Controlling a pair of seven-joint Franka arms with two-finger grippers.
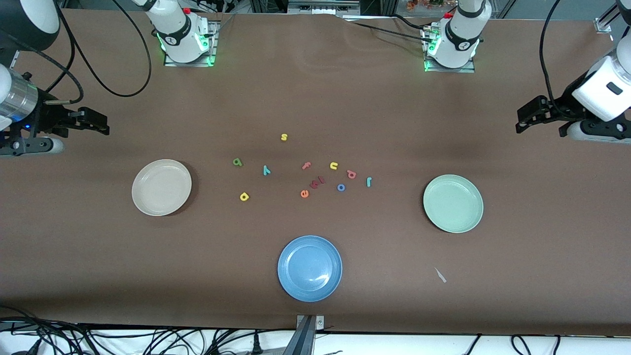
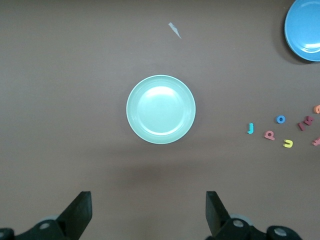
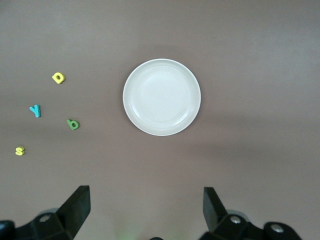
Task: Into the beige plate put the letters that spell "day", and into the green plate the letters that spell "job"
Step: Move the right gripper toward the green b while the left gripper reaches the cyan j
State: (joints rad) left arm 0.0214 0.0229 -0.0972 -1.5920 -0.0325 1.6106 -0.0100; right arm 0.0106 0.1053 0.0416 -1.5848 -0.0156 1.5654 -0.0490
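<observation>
The beige plate and the green plate both hold nothing. Between them lie the loose letters. The green a, teal y and yellow d are toward the beige plate. The pinkish-red b, blue o and teal j are toward the green plate. My right gripper hangs open over the table's right-arm end, holding nothing. My left gripper hangs open over the left-arm end, also holding nothing.
A blue plate sits nearest the front camera. Among the letters are a yellow s, yellow u, pink f, orange e and dark red pieces. A white scrap lies near the green plate.
</observation>
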